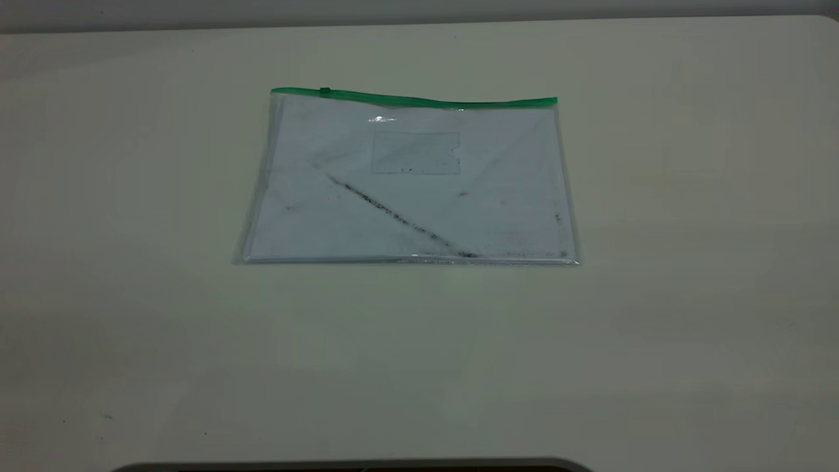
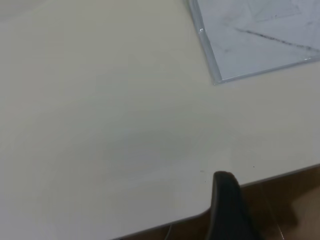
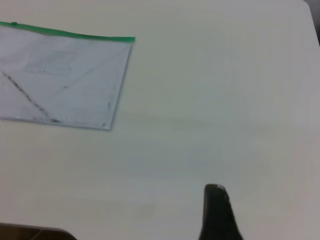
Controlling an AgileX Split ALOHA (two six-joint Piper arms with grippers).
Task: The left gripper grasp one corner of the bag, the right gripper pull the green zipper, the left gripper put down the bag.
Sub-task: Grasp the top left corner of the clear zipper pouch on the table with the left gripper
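The bag lies flat in the middle of the table, a clear pouch with a white sheet, a dark diagonal smudge and a small clear pocket. The green zipper runs along its far edge, with the slider tab near the left end. Neither gripper shows in the exterior view. In the left wrist view my left gripper is one tapered black tip over the table's near edge, far from the bag's near corner. My right gripper looks the same, well away from the bag and zipper. Both hold nothing.
The pale table stretches wide around the bag. A dark curved edge shows at the front. In the left wrist view the table's edge gives way to brown floor.
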